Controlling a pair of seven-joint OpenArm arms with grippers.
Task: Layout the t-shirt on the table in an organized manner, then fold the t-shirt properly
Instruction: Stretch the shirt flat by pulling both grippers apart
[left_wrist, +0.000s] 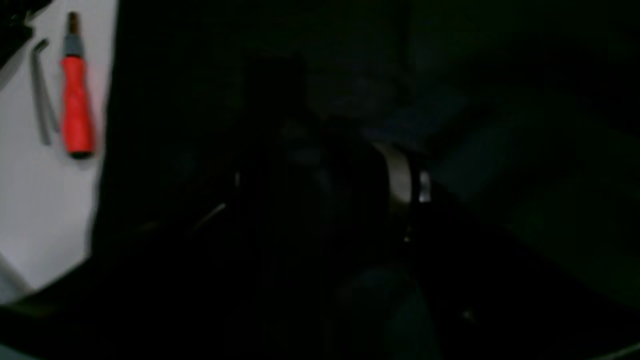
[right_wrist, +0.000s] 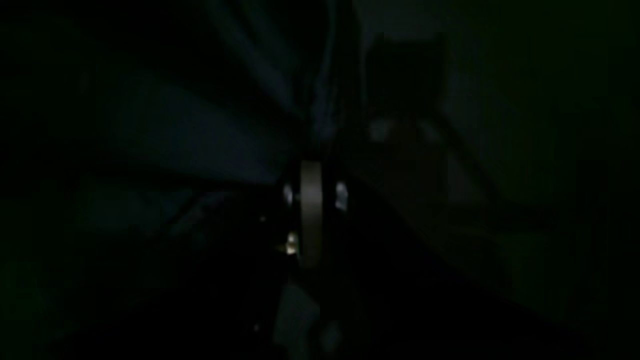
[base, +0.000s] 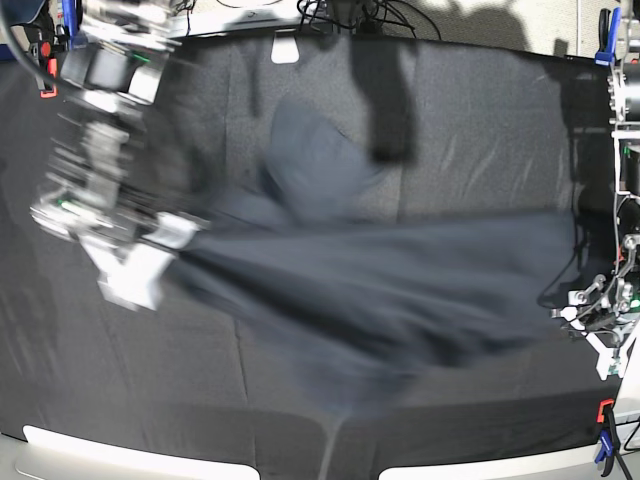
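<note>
The dark t-shirt (base: 400, 290) is stretched across the black table (base: 500, 120), with one loose part bunched up toward the back (base: 320, 160). My right gripper (base: 178, 238), blurred at the left of the base view, is shut on the shirt's left end. In the right wrist view its pale pads (right_wrist: 311, 200) are pressed together, and cloth folds (right_wrist: 200, 140) radiate from them. My left gripper (base: 588, 318) sits at the shirt's right edge. The left wrist view is nearly black. It shows one pale pad (left_wrist: 397, 180) against dark cloth (left_wrist: 425, 115), and the grip cannot be made out.
A red-handled tool (left_wrist: 76, 105) and a hex key (left_wrist: 42, 95) lie on a white surface beside the black cloth. Clamps hold the tablecloth at the corners (base: 603, 30) (base: 603, 430). Cables lie behind the table's far edge (base: 350, 15).
</note>
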